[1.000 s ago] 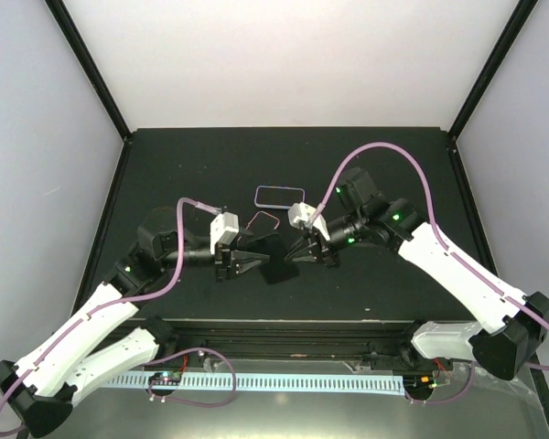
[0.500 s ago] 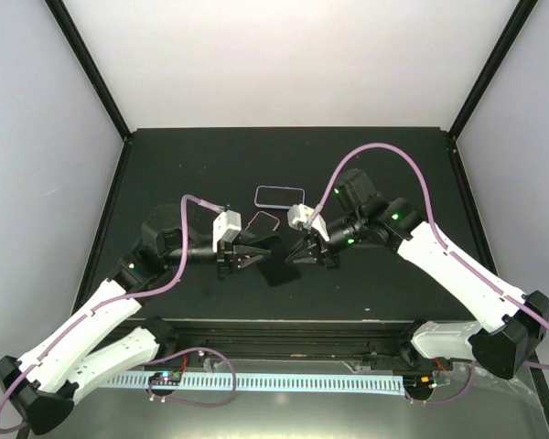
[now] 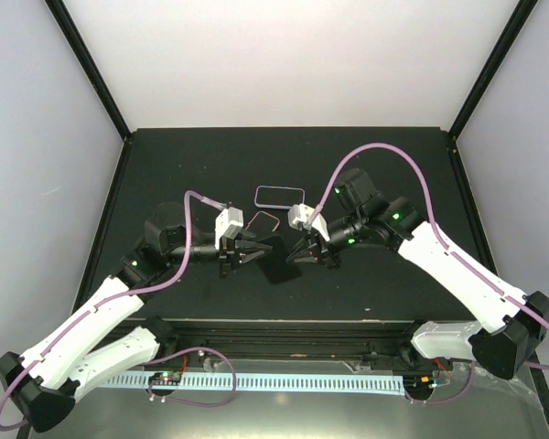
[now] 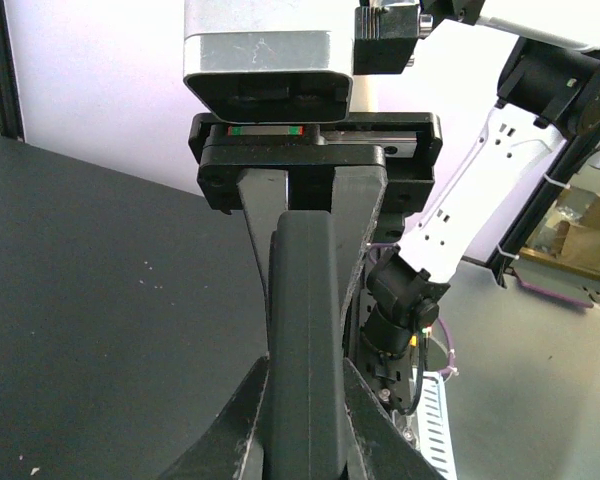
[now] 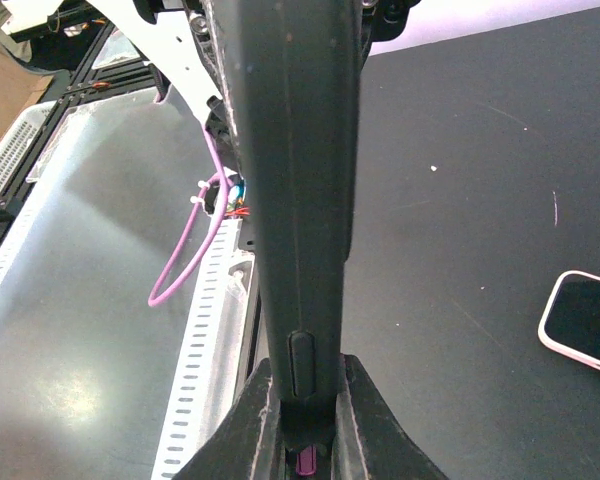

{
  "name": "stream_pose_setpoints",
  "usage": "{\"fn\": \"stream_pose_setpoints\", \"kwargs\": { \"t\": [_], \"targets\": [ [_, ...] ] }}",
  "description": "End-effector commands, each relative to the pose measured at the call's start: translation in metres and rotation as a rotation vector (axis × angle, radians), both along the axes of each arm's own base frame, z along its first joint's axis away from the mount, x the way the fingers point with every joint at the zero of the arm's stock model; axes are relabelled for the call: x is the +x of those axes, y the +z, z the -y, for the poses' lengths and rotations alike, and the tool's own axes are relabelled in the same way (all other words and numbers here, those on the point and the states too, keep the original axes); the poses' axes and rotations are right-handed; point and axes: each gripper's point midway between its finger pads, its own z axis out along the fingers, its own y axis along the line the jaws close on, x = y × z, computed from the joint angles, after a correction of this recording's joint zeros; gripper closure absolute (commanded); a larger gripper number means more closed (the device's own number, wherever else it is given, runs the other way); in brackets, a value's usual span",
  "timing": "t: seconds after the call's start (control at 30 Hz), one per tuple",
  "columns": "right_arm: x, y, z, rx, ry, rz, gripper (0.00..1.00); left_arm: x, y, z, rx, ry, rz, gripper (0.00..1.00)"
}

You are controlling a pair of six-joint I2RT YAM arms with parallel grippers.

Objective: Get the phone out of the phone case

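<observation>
One dark phone case (image 3: 277, 261) hangs clear of the desk (image 3: 183, 165), pinched at opposite ends between my left gripper (image 3: 259, 255) and my right gripper (image 3: 295, 255). Whether the phone sits inside, I cannot tell.

The wrist views show the grip most clearly. From my left wrist the case (image 4: 305, 330) is edge-on, my fingers (image 4: 238, 428) narrowed tight against both faces. From my right wrist it is again edge-on, a side button (image 5: 302, 362) just above my clamped fingers (image 5: 252, 432).

The top view shows a purple-rimmed phone (image 3: 279, 195) lying beyond a pink-rimmed phone (image 3: 264, 222), both flat on the desk.
</observation>
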Motion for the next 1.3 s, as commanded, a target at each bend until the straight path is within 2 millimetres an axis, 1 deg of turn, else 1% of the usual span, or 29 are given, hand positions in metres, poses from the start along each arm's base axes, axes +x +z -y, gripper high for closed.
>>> {"fn": "stream_pose_setpoints", "kwargs": {
  "t": [0.0,0.03,0.1,0.13,0.17,0.2,0.27,0.33,0.43,0.57,0.67,0.83,0.97,1.07,1.17,1.27],
  "targets": [
    [0.002,0.034,-0.006,0.096,0.007,0.061,0.97,-0.011,0.005,0.002,-0.015,-0.065,0.028,0.98],
    [0.002,0.034,-0.006,0.095,0.005,0.056,0.89,-0.011,0.006,0.002,-0.017,-0.060,0.030,0.98],
    [0.001,0.037,-0.005,0.090,0.005,0.047,0.63,-0.009,0.008,0.001,-0.023,-0.047,0.027,0.98],
    [-0.001,0.037,-0.004,0.084,0.010,0.040,0.52,-0.008,0.010,0.001,-0.028,-0.040,0.020,0.98],
    [-0.003,0.036,-0.002,0.075,0.014,0.037,0.45,-0.008,0.011,0.000,-0.033,-0.035,0.010,0.98],
    [-0.005,0.033,0.000,0.058,0.019,0.036,0.40,-0.007,0.013,0.001,-0.040,-0.032,-0.002,0.98],
    [-0.008,0.028,0.005,0.031,0.020,0.037,0.36,-0.003,0.017,0.000,-0.051,-0.011,-0.038,0.98],
    [-0.016,0.021,0.012,-0.008,0.043,0.021,0.34,0.001,0.020,-0.001,-0.055,0.010,-0.070,0.98],
    [-0.025,0.007,0.024,-0.068,0.072,0.022,0.34,0.000,0.027,-0.003,-0.058,0.012,-0.067,0.98],
    [-0.026,-0.020,0.037,-0.150,0.074,0.069,0.34,-0.013,0.037,-0.002,-0.070,-0.079,-0.016,0.98],
    [-0.029,-0.030,0.042,-0.166,0.091,0.096,0.38,-0.018,0.042,0.000,-0.069,-0.146,-0.006,0.98],
    [-0.032,-0.030,0.044,-0.133,0.095,0.134,0.46,-0.022,0.045,0.003,-0.079,-0.254,-0.049,0.98],
    [-0.036,-0.028,0.041,-0.097,0.109,0.135,0.54,-0.016,0.048,0.004,-0.084,-0.259,-0.071,0.98],
    [-0.038,-0.026,0.040,-0.080,0.126,0.131,0.61,-0.013,0.054,0.005,-0.108,-0.256,-0.072,0.98],
    [-0.043,-0.024,0.040,-0.062,0.146,0.117,0.62,-0.011,0.058,0.007,-0.120,-0.251,-0.080,0.98],
    [-0.045,-0.021,0.038,-0.042,0.145,0.102,0.58,-0.008,0.058,0.008,-0.125,-0.244,-0.089,0.98]
  ]
}}
